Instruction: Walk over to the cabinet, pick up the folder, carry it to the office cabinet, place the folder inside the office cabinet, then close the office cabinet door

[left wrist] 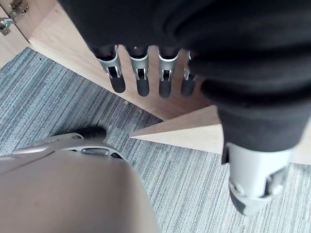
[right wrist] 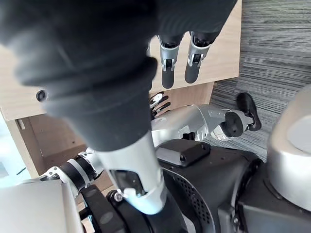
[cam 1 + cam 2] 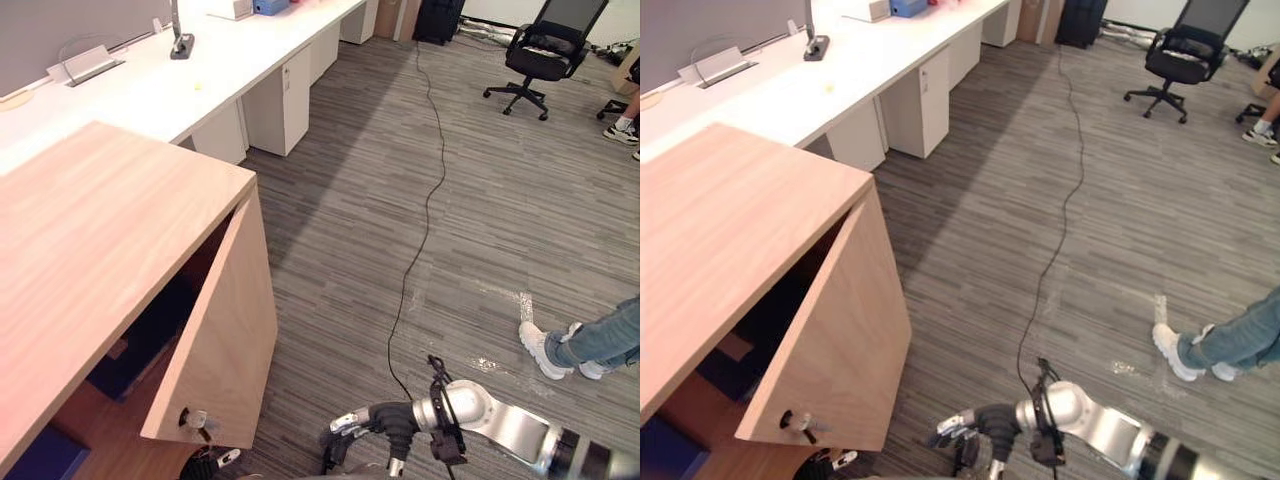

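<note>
**Door open, folder in the cabinet, both hands empty**

Far left you had the wooden office cabinet (image 3: 90,230), with the white desk (image 3: 150,90) running behind it. Its door (image 3: 215,340) stood swung out over the carpet (image 3: 340,220), with a key (image 3: 197,422) in the lock near the door's lower edge.

The eye views gave you the inside. A dark-blue flat item lay on the shelf, partly hidden behind the door. I read it as the folder (image 3: 140,345). A second blue thing (image 3: 40,455) sat lower in the cabinet, and I couldn't tell what it was.

The left wrist view gave you the finger detail the eye views didn't. The left hand (image 1: 141,73) had its fingers straight and hanging loose, with nothing in them. A wood panel sat just past the tips, but I couldn't tell whether they touched it. That view also caught a metal door hinge in one corner.

The right hand (image 3: 352,425) was low over the carpet, right of the door's free edge and apart from it. The right wrist view showed its fingers (image 2: 167,73) relaxed and near-straight, holding nothing, with the wood door beyond them.

Further right, an office chair (image 3: 540,50) stood at the back. A person's legs (image 3: 590,345) in jeans and white shoes were at the edge, well apart from the robot.
</note>
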{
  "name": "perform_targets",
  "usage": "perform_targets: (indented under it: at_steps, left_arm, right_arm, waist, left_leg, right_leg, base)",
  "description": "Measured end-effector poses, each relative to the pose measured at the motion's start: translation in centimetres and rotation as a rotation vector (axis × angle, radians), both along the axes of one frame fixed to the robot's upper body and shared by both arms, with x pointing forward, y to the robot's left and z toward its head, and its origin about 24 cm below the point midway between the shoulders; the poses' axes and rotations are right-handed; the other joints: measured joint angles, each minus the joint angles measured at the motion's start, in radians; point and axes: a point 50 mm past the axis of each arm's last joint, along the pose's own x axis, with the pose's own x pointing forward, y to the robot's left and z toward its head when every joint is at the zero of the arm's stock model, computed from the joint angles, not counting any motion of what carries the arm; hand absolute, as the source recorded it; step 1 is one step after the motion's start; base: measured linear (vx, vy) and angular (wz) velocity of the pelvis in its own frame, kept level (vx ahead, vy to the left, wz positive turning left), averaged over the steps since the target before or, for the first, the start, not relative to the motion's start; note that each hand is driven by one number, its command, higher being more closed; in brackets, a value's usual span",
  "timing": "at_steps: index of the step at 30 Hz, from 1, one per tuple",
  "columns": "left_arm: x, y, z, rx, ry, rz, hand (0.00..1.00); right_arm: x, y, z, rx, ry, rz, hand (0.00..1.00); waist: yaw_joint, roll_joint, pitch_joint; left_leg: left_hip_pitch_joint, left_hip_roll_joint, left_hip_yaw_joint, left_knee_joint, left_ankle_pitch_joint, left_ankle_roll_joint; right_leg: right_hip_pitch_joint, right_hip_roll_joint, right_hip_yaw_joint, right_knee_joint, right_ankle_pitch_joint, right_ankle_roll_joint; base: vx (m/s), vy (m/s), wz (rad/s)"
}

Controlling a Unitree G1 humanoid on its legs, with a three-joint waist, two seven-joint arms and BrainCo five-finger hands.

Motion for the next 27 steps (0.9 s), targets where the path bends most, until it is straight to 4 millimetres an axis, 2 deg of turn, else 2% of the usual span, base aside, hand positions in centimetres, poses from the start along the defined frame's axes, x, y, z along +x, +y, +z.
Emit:
perform_targets:
  at_steps: [4,6,8,10,11,13,16,17,18,20,21,22,23,24,25,27]
  left_arm:
    - [0.1,-0.1,0.0,-0.007,-0.002,-0.007,0.0]
    - [0.0,-0.1,0.0,-0.007,0.001,-0.01,0.0]
    - [-0.1,-0.1,0.0,-0.007,0.004,-0.017,0.0]
    - [-0.1,-0.2,0.0,-0.006,0.005,-0.029,0.0]
    - [0.1,-0.3,0.0,-0.004,0.001,-0.034,0.0]
    - [1.1,-0.5,0.3,0.006,-0.038,-0.027,0.0]
    - [1.8,-1.0,0.4,0.002,-0.064,-0.005,0.0]
    - [2.0,-1.2,0.4,0.0,-0.071,0.01,0.0]
    - [1.9,-1.2,0.4,-0.002,-0.071,0.019,0.0]
    - [2.2,-1.1,0.6,0.006,-0.079,0.025,0.0]
    - [2.2,-1.1,0.6,0.009,-0.086,0.025,0.0]
    - [2.3,-1.0,0.7,0.013,-0.086,0.025,0.0]
    - [2.0,-1.1,0.5,0.01,-0.067,0.028,0.0]
    - [1.8,-1.3,0.3,0.007,-0.053,0.024,0.0]
    - [1.9,-1.3,0.3,0.007,-0.052,0.024,0.0]
    - [1.4,-1.1,0.2,0.016,-0.025,0.017,0.0]
  right_arm:
    - [-0.3,-0.3,-0.4,-0.007,0.008,-0.023,0.0]
    - [-0.4,-0.7,-1.7,-0.013,0.026,-0.093,0.0]
    - [0.1,-1.0,-3.9,-0.058,0.02,-0.194,0.0]
    - [1.1,-1.2,-7.0,-0.129,0.006,-0.365,0.0]
    - [1.3,-1.2,-7.7,-0.159,-0.016,-0.408,0.0]
    - [2.2,-1.1,-10.0,-0.248,-0.063,-0.605,0.0]
    - [2.6,-1.3,-11.4,-0.299,-0.051,-0.769,0.0]
    - [2.5,-2.0,-12.1,-0.327,-0.036,-0.901,0.0]
    - [2.4,-2.4,-12.3,-0.337,-0.025,-0.954,0.0]
    - [1.7,-3.9,-13.2,-0.381,0.022,-1.136,0.0]
    - [0.5,-5.1,-13.8,-0.42,0.061,-1.234,0.0]
    - [0.0,-5.6,-14.0,-0.435,0.072,-1.277,0.0]
    - [-1.0,-6.4,-14.5,-0.461,0.104,-1.365,0.0]
    - [-2.1,-7.2,-14.9,-0.486,0.143,-1.438,0.0]
    - [-2.7,-7.3,-15.1,-0.49,0.161,-1.472,0.0]
    - [-4.5,-7.3,-15.8,-0.506,0.239,-1.58,0.0]
  waist:
    - [0.007,-0.004,0.003]
    - [0.012,-0.005,0.003]
    - [0.017,-0.006,0.005]
    - [0.02,-0.001,0.012]
    - [0.021,0.001,0.016]
    - [0.033,0.01,0.039]
    - [0.045,0.031,0.061]
    - [0.049,0.045,0.071]
    - [0.051,0.046,0.072]
    - [0.042,0.042,0.083]
    - [0.039,0.039,0.08]
    - [0.04,0.037,0.081]
    - [0.037,0.04,0.085]
    - [0.027,0.042,0.085]
    - [0.017,0.049,0.084]
    - [0.015,0.021,0.091]
  left_leg:
    - [0.001,-0.014,-0.01,-0.01,0.004,0.008]
    - [0.004,-0.017,-0.018,-0.009,0.004,0.008]
    - [0.0,-0.021,-0.024,-0.009,0.005,0.009]
    - [-0.002,-0.021,-0.033,-0.006,0.002,0.013]
    - [-0.005,-0.02,-0.037,-0.002,-0.006,0.015]
    - [-0.042,-0.006,-0.054,0.053,-0.027,0.012]
    - [-0.086,0.024,-0.037,0.124,-0.056,0.023]
    - [-0.109,0.05,0.002,0.16,-0.062,0.047]
    - [-0.116,0.062,0.03,0.17,-0.062,0.062]
    - [-0.163,0.067,0.15,0.206,0.019,0.083]
    - [-0.159,0.048,0.193,0.156,0.051,0.081]
    - [-0.144,0.04,0.224,0.141,0.044,0.081]
    - [-0.136,0.053,0.324,0.178,0.011,0.092]
    - [-0.114,0.036,0.367,0.142,0.006,0.086]
    - [-0.104,0.024,0.367,0.102,0.012,0.082]
    - [-0.059,-0.032,0.321,-0.027,0.077,0.08]
  right_leg:
    - [0.003,-0.014,-0.002,-0.003,0.003,0.01]
    - [0.011,-0.02,-0.011,-0.004,-0.002,0.016]
    - [0.012,-0.025,-0.017,-0.004,-0.002,0.018]
    - [0.016,-0.027,-0.029,-0.003,-0.002,0.018]
    - [0.017,-0.027,-0.034,-0.003,-0.003,0.019]
    - [0.014,-0.022,-0.053,-0.003,-0.009,0.017]
    - [0.015,-0.014,-0.081,0.003,-0.015,0.013]
    - [0.015,-0.015,-0.11,0.003,-0.019,0.008]
    - [0.015,-0.018,-0.12,0.004,-0.02,0.007]
    - [0.014,-0.052,-0.189,0.029,-0.03,0.011]
    - [0.021,-0.081,-0.248,0.032,-0.041,0.009]
    - [0.028,-0.09,-0.289,0.028,-0.047,0.004]
    - [0.042,-0.1,-0.348,0.031,-0.051,0.008]
    - [0.056,-0.111,-0.407,0.04,-0.06,0.024]
    - [0.065,-0.115,-0.437,0.046,-0.066,0.032]
    - [0.09,-0.141,-0.486,0.057,-0.073,0.051]
  base:
    - [0.0,0.045,0.08]
    - [-0.01,0.029,0.14]
    - [-0.01,0.036,0.11]
    - [0.0,0.014,0.12]
    - [0.0,-0.002,0.17]
    - [0.0,-0.013,0.19]
    - [0.03,-0.014,0.31]
    - [0.04,-0.004,0.41]
    - [0.05,-0.001,0.66]
    - [0.05,0.004,1.19]
    - [0.07,0.035,1.39]
    - [0.08,0.059,1.5]
    - [0.09,0.086,1.49]
    - [0.08,0.083,1.56]
    - [0.05,0.083,1.35]
    - [0.01,0.131,0.87]
